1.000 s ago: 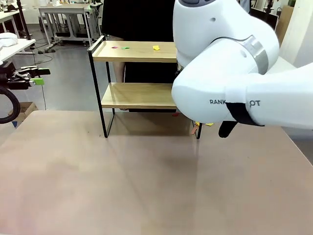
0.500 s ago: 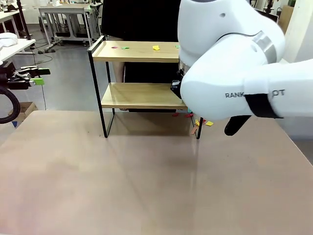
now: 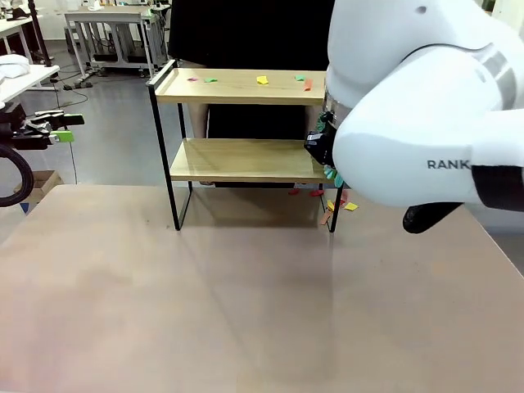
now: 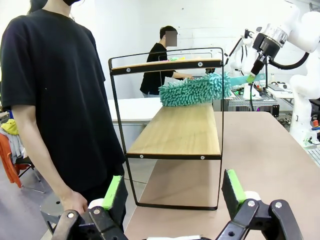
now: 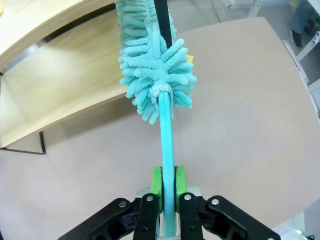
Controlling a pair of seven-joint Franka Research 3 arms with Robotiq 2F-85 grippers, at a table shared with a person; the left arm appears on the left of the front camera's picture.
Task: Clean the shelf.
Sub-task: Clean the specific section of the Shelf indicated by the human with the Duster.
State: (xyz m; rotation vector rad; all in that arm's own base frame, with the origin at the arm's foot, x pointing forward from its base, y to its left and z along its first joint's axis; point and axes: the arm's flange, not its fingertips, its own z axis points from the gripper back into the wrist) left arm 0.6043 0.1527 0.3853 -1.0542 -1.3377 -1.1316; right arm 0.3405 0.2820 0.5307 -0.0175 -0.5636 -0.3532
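The shelf (image 3: pixel 237 160) stands at the table's far side; several coloured paper scraps (image 3: pixel 262 79) lie on its top board. My right gripper (image 5: pixel 167 182) is shut on the handle of a teal fluffy duster (image 5: pixel 155 75). The duster's head rests at the right end of the lower board (image 5: pixel 65 95), against the black frame post. In the left wrist view the shelf (image 4: pixel 180 130) shows end-on, with the duster (image 4: pixel 195 90) between its two boards. My left gripper (image 4: pixel 174 192) is open and holds nothing; it hangs off the shelf's left end (image 3: pixel 70 128).
A person in a black T-shirt (image 4: pixel 55 100) stands behind the shelf, one hand (image 4: pixel 75 202) hanging down. Paper scraps (image 3: pixel 350 206) lie on the table by the shelf's right foot. My bulky right arm (image 3: pixel 426 123) hides the shelf's right end in the front view. The near tabletop (image 3: pixel 205 311) is bare.
My right arm has swung to the right and up, drawing the duster toward the right end of the lower board. More of the top board shows. The left gripper has not moved.
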